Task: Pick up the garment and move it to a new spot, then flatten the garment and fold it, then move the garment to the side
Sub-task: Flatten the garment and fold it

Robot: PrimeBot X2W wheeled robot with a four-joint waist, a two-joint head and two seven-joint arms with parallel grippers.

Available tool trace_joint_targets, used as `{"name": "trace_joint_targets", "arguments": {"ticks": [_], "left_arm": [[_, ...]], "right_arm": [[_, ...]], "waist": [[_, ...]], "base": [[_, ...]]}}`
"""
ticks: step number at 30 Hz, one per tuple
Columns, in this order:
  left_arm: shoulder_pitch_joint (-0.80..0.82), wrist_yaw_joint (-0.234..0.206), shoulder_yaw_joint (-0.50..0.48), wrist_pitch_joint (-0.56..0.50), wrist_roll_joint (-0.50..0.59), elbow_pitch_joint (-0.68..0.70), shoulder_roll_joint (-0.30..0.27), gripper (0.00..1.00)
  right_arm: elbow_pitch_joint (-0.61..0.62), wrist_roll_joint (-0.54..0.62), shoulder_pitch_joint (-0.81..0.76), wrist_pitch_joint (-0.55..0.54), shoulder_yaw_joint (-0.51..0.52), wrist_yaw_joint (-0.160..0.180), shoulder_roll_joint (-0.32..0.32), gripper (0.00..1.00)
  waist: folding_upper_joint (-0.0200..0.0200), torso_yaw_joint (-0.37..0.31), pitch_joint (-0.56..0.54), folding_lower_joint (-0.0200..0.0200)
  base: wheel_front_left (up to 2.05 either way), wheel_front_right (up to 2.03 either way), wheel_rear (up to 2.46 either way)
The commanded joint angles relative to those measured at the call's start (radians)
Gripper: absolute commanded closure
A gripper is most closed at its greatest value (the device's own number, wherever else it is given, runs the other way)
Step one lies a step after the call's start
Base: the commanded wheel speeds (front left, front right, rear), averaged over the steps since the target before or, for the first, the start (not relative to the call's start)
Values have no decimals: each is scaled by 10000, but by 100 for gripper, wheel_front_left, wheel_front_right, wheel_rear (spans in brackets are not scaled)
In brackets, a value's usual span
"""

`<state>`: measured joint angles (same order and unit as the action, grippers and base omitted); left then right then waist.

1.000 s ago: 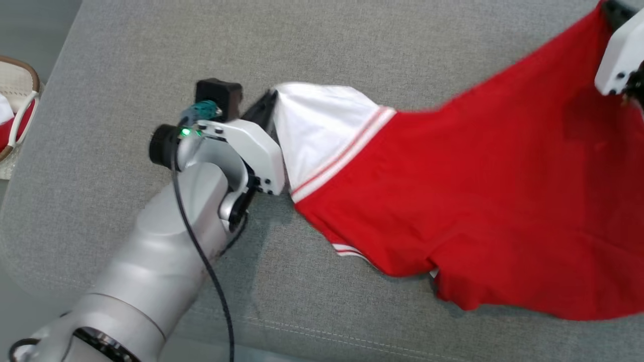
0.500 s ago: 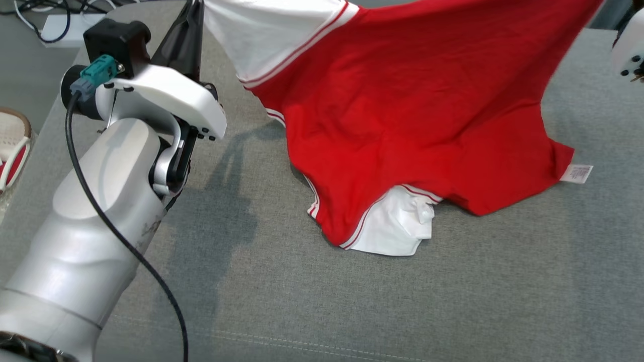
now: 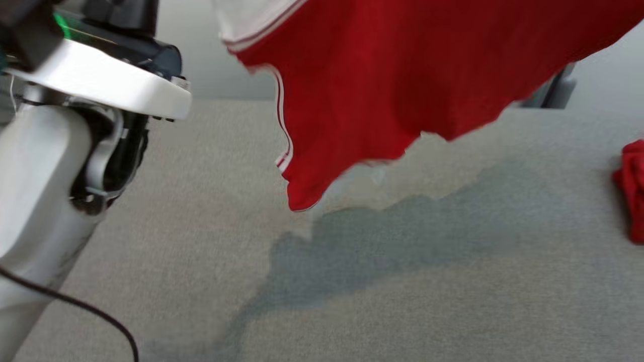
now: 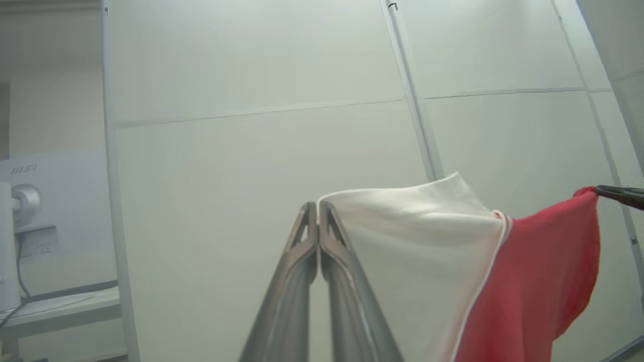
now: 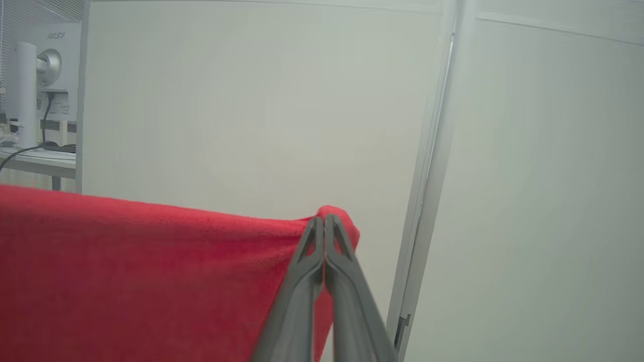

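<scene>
The garment point(image 3: 382, 75) is a red shirt with white, red-striped sleeves. It hangs in the air above the grey cushion point(image 3: 402, 281), stretched between both arms, and its lower hem is clear of the fabric below. In the left wrist view my left gripper point(image 4: 318, 205) is shut on the tip of the white sleeve point(image 4: 417, 241). My right gripper point(image 5: 324, 218) is shut on a red corner point(image 5: 151, 271) of the garment. The right gripper's dark tips point(image 4: 621, 195) also show at the far right of the left wrist view, pinching that red edge.
My left forearm and wrist housing point(image 3: 75, 130) fill the left side of the head view, with a black cable point(image 3: 90, 311) trailing down. Another red cloth point(image 3: 631, 191) lies at the cushion's right edge. Pale wall panels point(image 5: 251, 100) and a monitor point(image 5: 48, 45) stand behind.
Both arms have risen with the garment, so its lower part, which was resting on the cushion, now hangs free. The head camera has tilted up as well.
</scene>
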<state>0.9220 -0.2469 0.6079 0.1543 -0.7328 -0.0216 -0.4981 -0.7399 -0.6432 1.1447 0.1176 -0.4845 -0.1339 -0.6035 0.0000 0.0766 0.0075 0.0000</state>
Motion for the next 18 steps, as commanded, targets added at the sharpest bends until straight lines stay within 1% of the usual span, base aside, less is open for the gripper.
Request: {"name": "trace_joint_targets", "arguments": {"ticks": [1,3,5,6,8,11,12,13,15,18], "left_arm": [[245,-333,-640,-381,41,893,-680,100],[329,-655,-817,-916,32,1847,-1049,100],[412,-922,-976,-1377,-59,2599,-1272,100],[424,-1025,-999,-1644,-115,2850,-1377,100],[449,-1143,-1027,-2083,-292,3165,-1493,100],[371,-1151,-952,-2634,-687,3024,-1505,100],[371,-1151,-952,-2634,-687,3024,-1505,100],[307,-1086,-863,-2820,-863,2825,-1462,100],[243,-867,-724,-2945,-1180,2232,-1247,100],[435,-254,-261,-2884,-1174,838,-913,100]], "right_arm": [[786,33,-264,-367,386,32,-589,100],[1787,176,-462,-881,1049,32,-1137,100],[2779,415,-731,-1460,1926,32,-1566,100],[3256,553,-904,-1792,2397,32,-1683,100],[4164,791,-1318,-2502,3291,32,-1656,100],[5290,1202,-2128,-3637,4181,32,-1152,100],[5290,1202,-2128,-3637,4181,32,-1152,100],[5543,1301,-2398,-3973,4313,32,-880,100],[5792,1474,-2833,-4481,4370,32,-305,100],[5454,1754,-3004,-4892,4048,32,493,100]], "waist": [[0,-575,-794,0],[0,-699,-881,0],[0,-784,-890,0],[0,-813,-874,0],[0,-869,-812,0],[0,-910,-621,0],[0,-910,-621,0],[0,-911,-534,0],[0,-895,-343,0],[0,-847,-18,0]], "base": [[0,0,0],[0,0,0],[0,0,0],[0,0,0],[0,0,0],[0,0,0],[0,0,0],[0,0,0],[0,0,0],[0,0,0]]}}
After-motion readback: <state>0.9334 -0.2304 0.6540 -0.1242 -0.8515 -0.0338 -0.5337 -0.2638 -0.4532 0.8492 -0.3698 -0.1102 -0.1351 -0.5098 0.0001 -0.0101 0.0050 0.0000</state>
